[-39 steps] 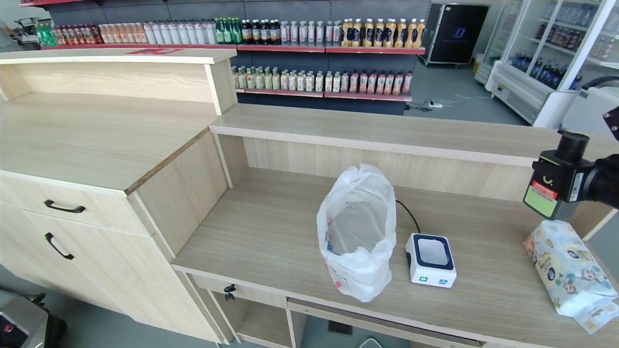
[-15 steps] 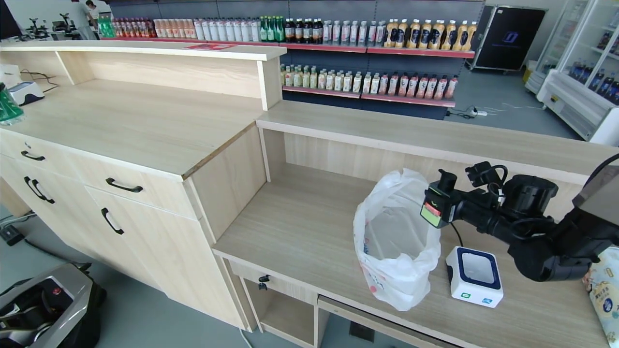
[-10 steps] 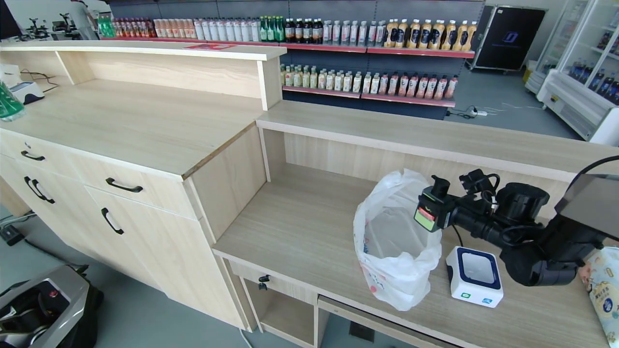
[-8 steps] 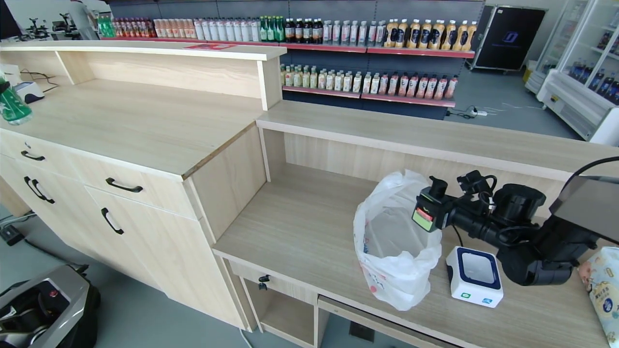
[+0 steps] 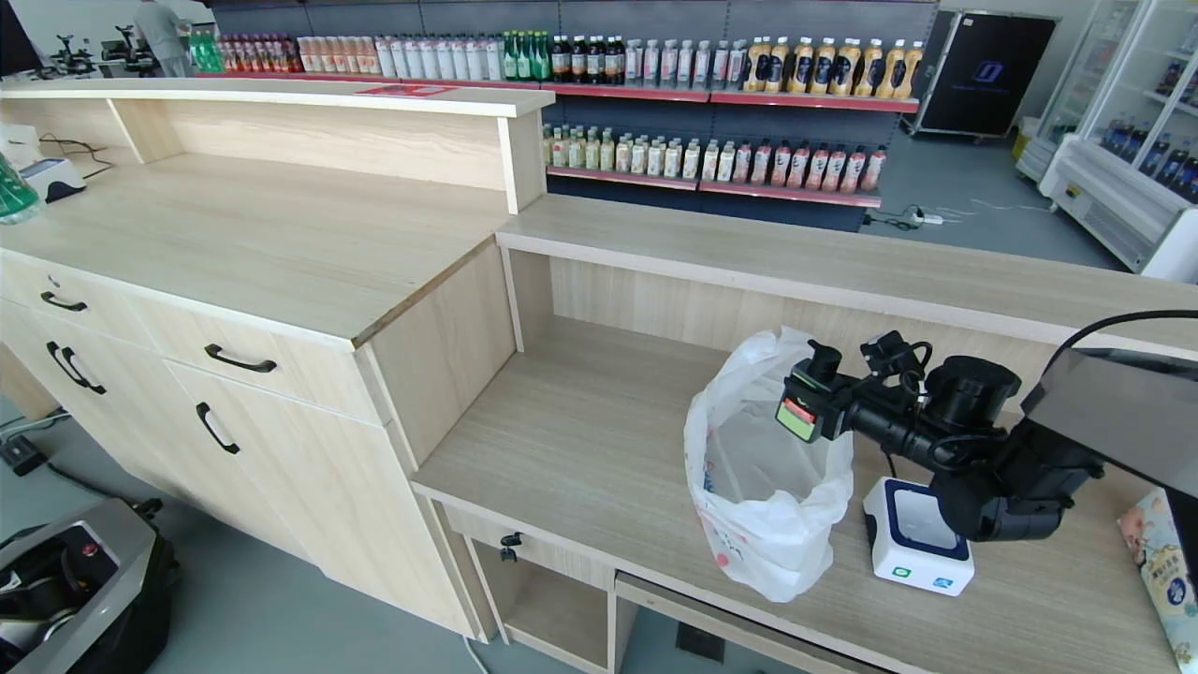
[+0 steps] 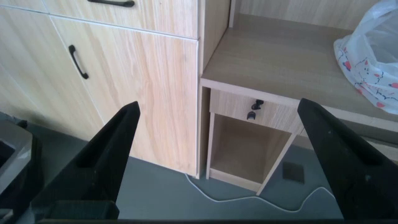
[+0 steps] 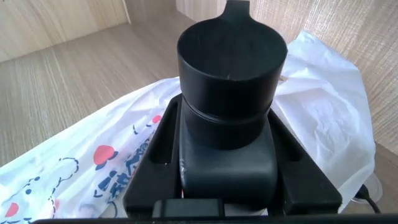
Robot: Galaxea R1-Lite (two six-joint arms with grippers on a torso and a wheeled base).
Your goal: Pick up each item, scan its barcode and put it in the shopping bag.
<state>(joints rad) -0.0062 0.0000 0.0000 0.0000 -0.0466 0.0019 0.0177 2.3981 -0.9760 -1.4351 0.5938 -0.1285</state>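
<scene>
A white plastic shopping bag (image 5: pixel 763 468) stands open on the lower counter (image 5: pixel 580 431). Just right of it lies the white barcode scanner (image 5: pixel 917 535). My right gripper (image 5: pixel 838 412) is shut on a small black container (image 5: pixel 807 404) with a round cap and a green and red label, held above the bag's right rim. In the right wrist view that container (image 7: pixel 227 93) sits between the fingers (image 7: pixel 155 162) with the bag (image 7: pixel 323 93) below. My left gripper (image 6: pixel 217 109) is held high in front of the cabinet, open and holding nothing. The bag (image 6: pixel 373 56) shows off to one side.
A patterned tissue pack (image 5: pixel 1165 571) lies at the counter's right end. The raised counter (image 5: pixel 262 234) with drawers stands to the left, carrying a green bottle (image 5: pixel 11 192) and a second scanner (image 5: pixel 51 176). A ledge (image 5: pixel 796 253) runs behind the bag.
The camera shifted after the oldest frame. Over the last second my right arm has carried the black container slightly leftward above the bag's right rim.
</scene>
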